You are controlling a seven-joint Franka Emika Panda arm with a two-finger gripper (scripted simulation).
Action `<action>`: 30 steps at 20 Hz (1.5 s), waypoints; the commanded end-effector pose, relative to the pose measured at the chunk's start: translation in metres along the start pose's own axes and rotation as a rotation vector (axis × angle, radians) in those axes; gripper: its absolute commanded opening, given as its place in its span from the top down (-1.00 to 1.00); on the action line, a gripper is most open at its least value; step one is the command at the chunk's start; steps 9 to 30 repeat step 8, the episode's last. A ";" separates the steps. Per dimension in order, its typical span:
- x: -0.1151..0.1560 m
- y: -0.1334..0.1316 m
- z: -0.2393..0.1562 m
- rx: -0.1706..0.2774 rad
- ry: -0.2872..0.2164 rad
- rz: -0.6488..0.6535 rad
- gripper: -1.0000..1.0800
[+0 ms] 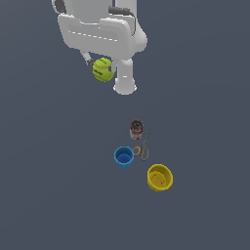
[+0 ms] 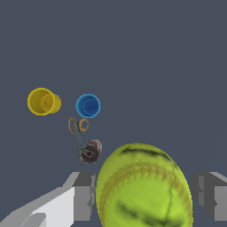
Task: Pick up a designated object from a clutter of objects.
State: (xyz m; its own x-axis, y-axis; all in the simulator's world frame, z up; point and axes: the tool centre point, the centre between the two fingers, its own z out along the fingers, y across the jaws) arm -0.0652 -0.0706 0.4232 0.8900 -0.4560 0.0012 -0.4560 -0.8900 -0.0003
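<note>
The gripper (image 2: pixel 142 195) is clamped on the tennis ball (image 1: pixel 103 69), which hangs in the air well above the dark floor (image 1: pixel 44 171), clear of everything else. In the wrist view the yellow-green ball (image 2: pixel 144 186) fills the space between the 2 grey fingers (image 2: pixel 84 195), its dark markings and stitched seam plain to see, and each finger sits right against a side of it. In the exterior view the white arm (image 1: pixel 100 29) takes up the upper part of the picture, with the ball just under it and beside the arm's white column (image 1: pixel 125 78). The other 4 items lie together on the floor, well apart from the ball. The small dark-topped can (image 1: pixel 136 130) stands upright at the far end of the group. The orange-handled scissors (image 1: pixel 143 149) lie flat just beside it, blades toward the can and handles toward the blue cup (image 1: pixel 124 156). The cup stands upright, mouth up, near the scissor handles. The yellow bowl (image 1: pixel 160 177) sits near the cup, toward the exterior view's right, apart from it.
</note>
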 end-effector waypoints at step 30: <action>0.005 -0.002 -0.015 0.000 -0.001 -0.001 1.00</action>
